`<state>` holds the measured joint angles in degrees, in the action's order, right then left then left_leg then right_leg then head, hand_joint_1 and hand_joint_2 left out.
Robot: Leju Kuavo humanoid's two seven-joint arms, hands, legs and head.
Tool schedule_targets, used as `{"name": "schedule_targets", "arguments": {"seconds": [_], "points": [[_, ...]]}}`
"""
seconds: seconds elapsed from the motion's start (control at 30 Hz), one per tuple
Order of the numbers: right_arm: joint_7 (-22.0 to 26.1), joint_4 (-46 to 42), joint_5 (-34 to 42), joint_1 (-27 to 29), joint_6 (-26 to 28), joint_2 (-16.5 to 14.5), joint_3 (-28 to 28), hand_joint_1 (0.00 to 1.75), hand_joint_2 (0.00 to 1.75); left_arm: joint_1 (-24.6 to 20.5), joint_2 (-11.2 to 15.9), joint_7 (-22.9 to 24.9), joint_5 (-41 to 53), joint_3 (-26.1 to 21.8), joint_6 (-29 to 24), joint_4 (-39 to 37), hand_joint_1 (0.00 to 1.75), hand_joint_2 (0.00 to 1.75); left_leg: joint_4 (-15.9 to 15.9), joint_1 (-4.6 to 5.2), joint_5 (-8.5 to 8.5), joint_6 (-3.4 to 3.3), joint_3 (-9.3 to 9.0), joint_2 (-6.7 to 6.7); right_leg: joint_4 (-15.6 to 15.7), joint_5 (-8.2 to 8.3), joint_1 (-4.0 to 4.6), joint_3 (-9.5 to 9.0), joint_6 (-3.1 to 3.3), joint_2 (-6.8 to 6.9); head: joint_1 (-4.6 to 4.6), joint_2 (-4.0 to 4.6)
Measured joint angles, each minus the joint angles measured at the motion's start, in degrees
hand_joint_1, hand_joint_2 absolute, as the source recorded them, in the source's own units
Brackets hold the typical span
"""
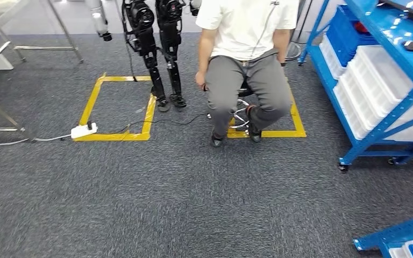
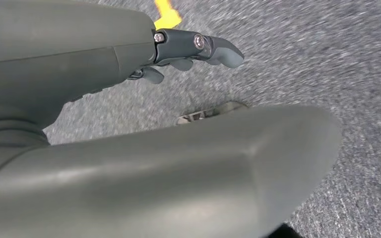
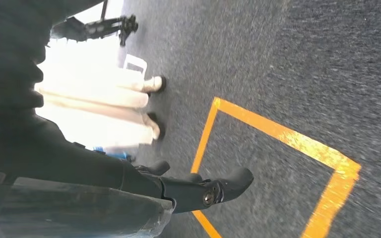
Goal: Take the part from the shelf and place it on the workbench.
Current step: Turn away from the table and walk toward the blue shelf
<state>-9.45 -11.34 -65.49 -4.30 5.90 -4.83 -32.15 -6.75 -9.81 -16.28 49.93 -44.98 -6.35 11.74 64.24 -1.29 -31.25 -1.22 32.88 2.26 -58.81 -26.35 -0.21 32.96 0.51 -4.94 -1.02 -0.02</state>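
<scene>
Blue shelf (image 1: 387, 115) with white bins (image 1: 379, 80) stands at right; part not identifiable. Left hand (image 2: 193, 49) and right hand (image 3: 198, 188) hang over carpet (image 1: 193, 199), fingers loose, holding nothing.

left hand (image 2: 198, 49): dark grey fingers, two silver screw heads at the knuckle, rounded matte tips | left cover: smooth grey-green shell with a thin seam line, broad thick thumb (blurred, very close to the lens) | right hand (image 3: 198, 188): near-black fingers, one silver screw at the joint, dark cover behind
</scene>
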Motion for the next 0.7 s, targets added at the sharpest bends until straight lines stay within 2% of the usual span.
{"name": "schedule_targets", "arguments": {"seconds": [0.03,0.07,0.13,0.17,0.23,0.3,0.33,0.37,0.4,0.43,0.47,0.5,0.53,0.57,0.6,0.63,0.67,0.7], "points": [[-0.02,0.01,-0.04,-0.02,0.03,-0.07,-0.01,0.0,1.75,-0.03,0.04,0.01,0.04,0.0,-0.01,0.0,0.0,0.0,-2.87,0.16,1.27,-0.28,-1.13,0.82,-0.04,0.01,0.08,0.02,-0.12,-0.6,0.02,0.0],[-0.02,0.01,-0.11,-0.03,0.07,-0.16,-0.01,0.0,1.75,-0.09,0.09,0.01,0.08,0.0,-0.03,0.0,0.0,0.0,-4.47,0.37,1.77,-0.48,-1.73,1.34,-0.05,0.05,0.09,0.15,-0.32,-1.12,0.03,0.0],[-0.04,0.02,-0.22,0.03,0.13,-0.26,-0.01,0.0,1.75,-0.25,0.1,0.01,0.13,0.0,-0.04,0.01,0.0,0.0,-5.17,0.75,1.9,-0.8,-1.9,0.62,0.14,0.26,-0.01,0.68,-1.05,-2.04,0.0,0.0],[-0.06,0.03,-0.26,0.12,0.13,-0.26,-0.02,0.0,1.75,-0.32,0.05,0.01,0.17,0.0,-0.05,0.01,0.0,0.0,-5.62,0.75,2.23,-1.08,-2.07,0.04,-0.06,0.27,-0.04,0.96,-1.33,-1.8,0.02,0.0],[-0.11,0.04,-0.26,0.14,0.13,-0.2,-0.06,0.0,1.75,-0.33,-0.13,-0.01,0.25,0.0,-0.05,0.02,0.0,0.0,-6.59,0.59,2.9,-1.71,-2.48,-1.25,-2.73,-1.13,0.04,2.62,-1.45,0.7,0.13,0.0],[-0.12,0.04,-0.26,0.0,0.13,-0.2,-0.1,0.0,1.75,-0.22,-0.24,-0.01,0.3,0.0,-0.05,0.01,0.0,0.0,-6.9,0.52,3.02,-2.02,-2.61,-2.78,-9.57,-4.38,-0.18,6.19,-1.35,3.43,0.23,0.0],[-0.12,0.04,-0.26,-0.03,0.13,-0.21,-0.13,0.0,1.75,-0.17,-0.24,-0.01,0.29,0.0,-0.05,0.0,0.0,0.0,-6.9,0.52,2.97,-2.01,-2.58,-3.63,-13.23,-5.76,-0.43,8.11,-1.57,3.84,0.27,0.0],[-0.12,0.04,-0.26,0.01,0.13,-0.21,-0.16,0.0,1.75,-0.14,-0.25,-0.01,0.29,0.0,-0.05,0.0,0.0,0.0,-6.89,0.51,2.89,-1.95,-2.56,-4.43,-15.66,-6.47,-0.74,9.36,-2.01,4.06,0.28,0.0],[-0.12,0.04,-0.26,0.07,0.13,-0.18,-0.2,0.0,1.75,-0.14,-0.25,-0.01,0.29,0.0,-0.05,0.0,0.0,0.0,-6.88,0.46,2.8,-1.82,-2.56,-5.18,-15.93,-6.28,-1.1,9.44,-2.65,4.28,0.3,0.0],[-0.12,0.04,-0.26,0.15,0.13,-0.13,-0.23,0.0,1.75,-0.13,-0.27,-0.01,0.29,0.0,-0.04,0.0,0.0,0.0,-6.85,0.36,2.67,-1.6,-2.62,-5.9,-13.75,-5.3,-1.48,8.19,-3.43,4.71,0.31,0.0],[-0.12,0.04,-0.26,0.18,0.13,-0.08,-0.25,0.0,1.75,-0.13,-0.3,-0.01,0.29,0.0,-0.04,0.0,0.0,0.0,-6.81,0.26,2.51,-1.29,-2.77,-6.58,-9.7,-3.92,-1.91,5.88,-4.21,5.61,0.31,0.0],[-0.12,0.04,-0.26,0.12,0.13,-0.14,-0.26,0.0,1.75,-0.12,-0.28,-0.01,0.29,0.0,-0.04,0.02,0.0,0.0,-6.74,0.3,2.28,-0.86,-3.02,-7.22,-5.62,-2.58,-2.18,3.45,-4.73,7.31,0.38,0.0],[-0.12,0.03,-0.27,-0.03,0.13,-0.21,-0.27,0.0,1.75,-0.1,-0.26,-0.02,0.29,-0.01,-0.04,0.04,0.0,0.0,-6.65,0.39,1.91,-0.34,-3.37,-7.85,-2.42,-1.49,-2.26,1.57,-4.87,8.84,0.39,0.0],[-0.12,0.03,-0.28,-0.16,0.13,-0.31,-0.27,0.0,1.75,-0.11,-0.24,-0.02,0.3,-0.01,-0.04,0.07,0.0,0.0,-6.6,0.5,1.54,0.17,-3.79,-8.46,-0.67,-0.88,-2.22,0.47,-4.61,9.87,0.3,0.0],[-0.12,0.02,-0.29,-0.28,0.13,-0.41,-0.27,0.0,1.75,-0.17,-0.21,-0.02,0.3,-0.01,-0.05,0.09,0.0,0.0,-6.66,0.57,1.18,0.65,-4.21,-9.13,-0.29,-0.66,-1.97,0.3,-4.09,10.24,0.19,0.0],[-0.12,0.02,-0.29,-0.32,0.13,-0.38,-0.28,0.0,1.75,-0.27,-0.27,-0.02,0.31,0.0,-0.05,0.09,0.0,0.0,-6.78,0.44,0.87,1.08,-4.63,-9.87,-0.2,-0.59,-1.74,0.44,-3.51,9.54,0.03,0.0],[-0.12,0.02,-0.3,-0.28,0.13,-0.33,-0.3,0.0,1.75,-0.42,-0.33,-0.01,0.31,0.01,-0.05,0.09,0.0,0.0,-6.81,0.15,0.63,1.51,-4.92,-10.16,-0.12,-0.59,-1.85,0.42,-2.92,8.69,-0.09,0.0],[-0.12,0.02,-0.3,-0.24,0.13,-0.27,-0.31,0.0,1.75,-0.53,-0.39,-0.01,0.31,0.02,-0.05,0.09,0.0,0.0,-6.32,-0.13,-0.02,1.89,-4.97,-9.35,-0.04,-0.53,-1.92,0.39,-2.45,7.92,-0.19,0.0]]}}
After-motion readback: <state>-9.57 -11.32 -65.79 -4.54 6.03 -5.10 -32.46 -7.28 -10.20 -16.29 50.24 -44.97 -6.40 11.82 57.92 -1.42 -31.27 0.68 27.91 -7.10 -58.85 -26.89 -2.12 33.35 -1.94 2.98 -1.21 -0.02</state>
